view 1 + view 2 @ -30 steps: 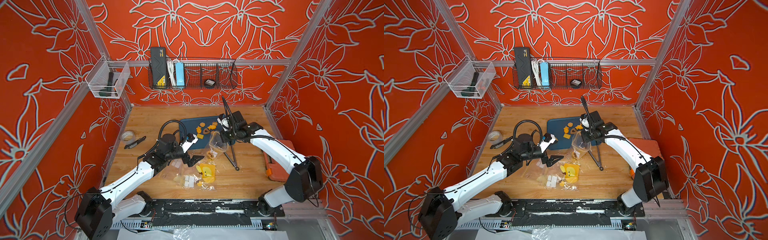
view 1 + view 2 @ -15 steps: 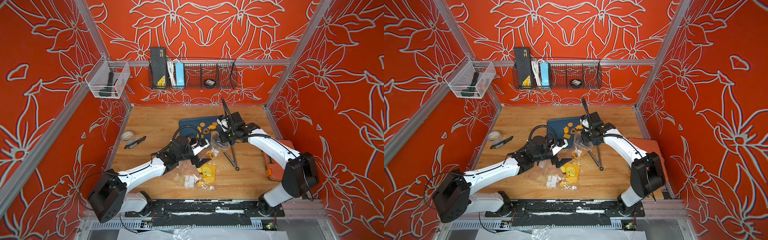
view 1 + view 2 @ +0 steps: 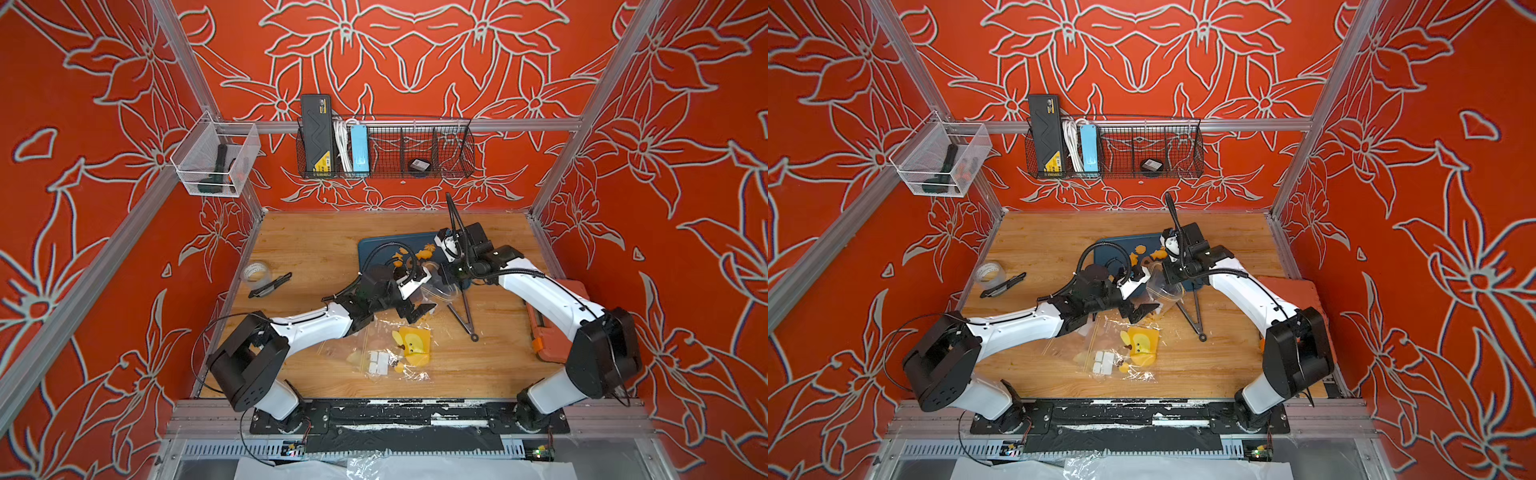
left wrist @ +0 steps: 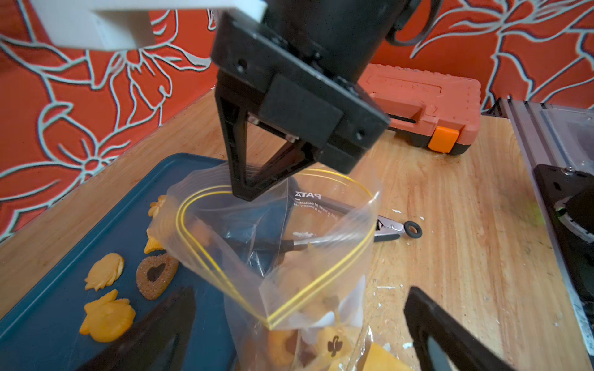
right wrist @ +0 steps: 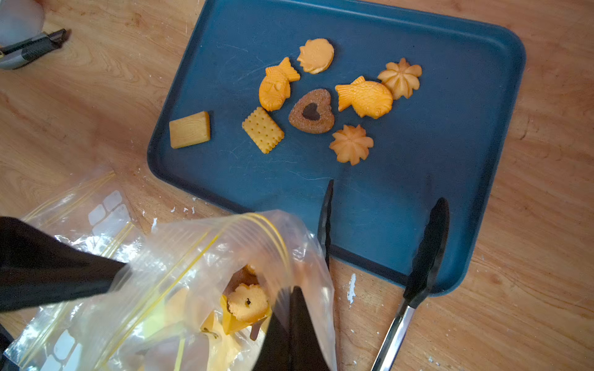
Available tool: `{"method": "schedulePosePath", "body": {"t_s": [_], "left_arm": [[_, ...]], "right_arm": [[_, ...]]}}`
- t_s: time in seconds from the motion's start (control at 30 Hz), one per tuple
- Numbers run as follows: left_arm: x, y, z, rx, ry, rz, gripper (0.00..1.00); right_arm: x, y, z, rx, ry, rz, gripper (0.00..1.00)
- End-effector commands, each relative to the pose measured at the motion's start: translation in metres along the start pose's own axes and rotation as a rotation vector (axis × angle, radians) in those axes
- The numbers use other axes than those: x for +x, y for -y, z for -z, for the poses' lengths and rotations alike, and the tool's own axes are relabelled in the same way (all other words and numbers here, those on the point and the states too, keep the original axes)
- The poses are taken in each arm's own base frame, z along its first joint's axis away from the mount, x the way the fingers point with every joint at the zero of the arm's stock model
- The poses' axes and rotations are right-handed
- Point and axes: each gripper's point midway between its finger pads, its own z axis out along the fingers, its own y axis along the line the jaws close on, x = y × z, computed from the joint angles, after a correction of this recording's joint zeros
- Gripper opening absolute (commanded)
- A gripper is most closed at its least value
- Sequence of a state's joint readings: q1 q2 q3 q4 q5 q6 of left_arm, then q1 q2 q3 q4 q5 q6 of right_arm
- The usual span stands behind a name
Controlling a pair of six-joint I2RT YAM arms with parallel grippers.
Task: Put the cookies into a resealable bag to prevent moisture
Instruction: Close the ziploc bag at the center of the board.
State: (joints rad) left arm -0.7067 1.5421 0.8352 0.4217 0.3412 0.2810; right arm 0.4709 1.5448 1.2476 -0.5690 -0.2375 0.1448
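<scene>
Inside the clear resealable bag with yellow zip lines (image 5: 193, 276), only one pale round cookie (image 5: 247, 303) shows sharply. The rest blur behind plastic, and the bag's bottom is cut off. In both top views the white left arm (image 3: 316, 324) hides part of the dark blue tray (image 5: 418, 167). Since a second ago the left jaws have reached in. They stand wide apart, flanking the bag. The right jaws are spread apart at its open mouth. Eight yellow-orange and brown cookies (image 5: 311, 110) lie on the tray on the wooden surface (image 5: 96, 112): fish, flowers, shell, heart, cracker and block.
</scene>
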Motion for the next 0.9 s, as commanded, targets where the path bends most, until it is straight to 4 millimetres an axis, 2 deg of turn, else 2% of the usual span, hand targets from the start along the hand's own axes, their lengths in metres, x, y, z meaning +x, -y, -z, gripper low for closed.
{"method": "schedulePosePath", "body": {"t_s": [0.0,0.13,0.27,0.6,0.87], "left_arm": [[-0.013,-0.003,-0.008,0.000,0.036,-0.018,0.98],[-0.010,-0.006,-0.012,-0.011,0.025,-0.024,0.87],[-0.012,-0.008,-0.010,-0.022,0.030,-0.032,0.64],[-0.014,-0.011,-0.004,-0.049,0.027,-0.053,0.28],[-0.016,-0.009,-0.002,-0.043,0.027,-0.061,0.07]], "right_arm": [[0.001,-0.002,0.007,-0.012,0.010,-0.006,0.00],[-0.001,-0.002,0.009,-0.010,0.013,-0.003,0.00],[0.000,-0.001,0.009,0.000,0.010,0.000,0.00],[0.002,0.002,0.009,0.014,0.006,0.001,0.00],[0.004,0.004,0.009,0.023,0.006,0.000,0.00]]}}
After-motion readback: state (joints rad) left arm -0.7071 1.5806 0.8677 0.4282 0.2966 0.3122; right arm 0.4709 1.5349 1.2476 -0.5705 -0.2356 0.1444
